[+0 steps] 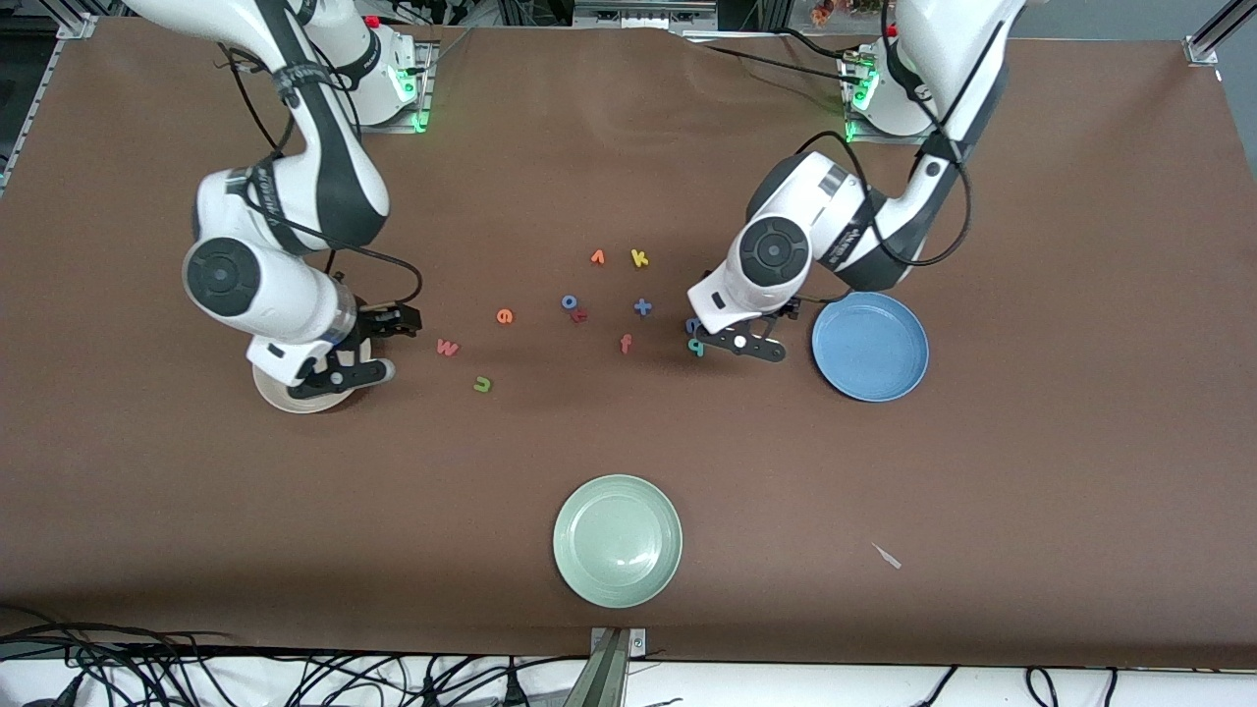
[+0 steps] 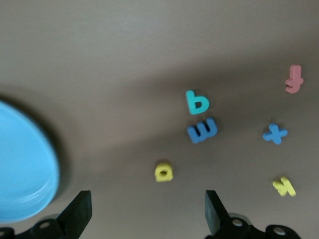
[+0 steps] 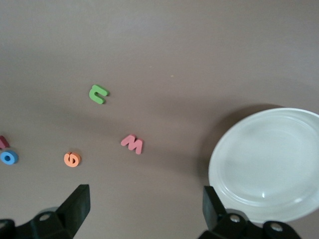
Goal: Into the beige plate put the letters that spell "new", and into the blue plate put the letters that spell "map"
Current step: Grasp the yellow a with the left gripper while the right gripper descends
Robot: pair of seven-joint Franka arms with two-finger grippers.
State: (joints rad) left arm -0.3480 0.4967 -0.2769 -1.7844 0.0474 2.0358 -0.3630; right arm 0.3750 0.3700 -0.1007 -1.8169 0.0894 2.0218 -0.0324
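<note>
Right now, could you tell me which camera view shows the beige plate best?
The right wrist view: the beige plate shows almost whole, empty, with only one edge cut off. In the front view the right arm covers most of it, leaving a sliver of rim. The left wrist view does not show it.

Matt brown table (image 1: 1031, 471) covering, glossy pale green plate (image 1: 574, 570), matt foam-like letters (image 1: 447, 348)

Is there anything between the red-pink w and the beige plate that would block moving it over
Nothing visible does. The red-pink w lies on bare table beside the beige plate, with open cloth between them. The open right gripper hangs over that stretch and holds nothing.
</note>
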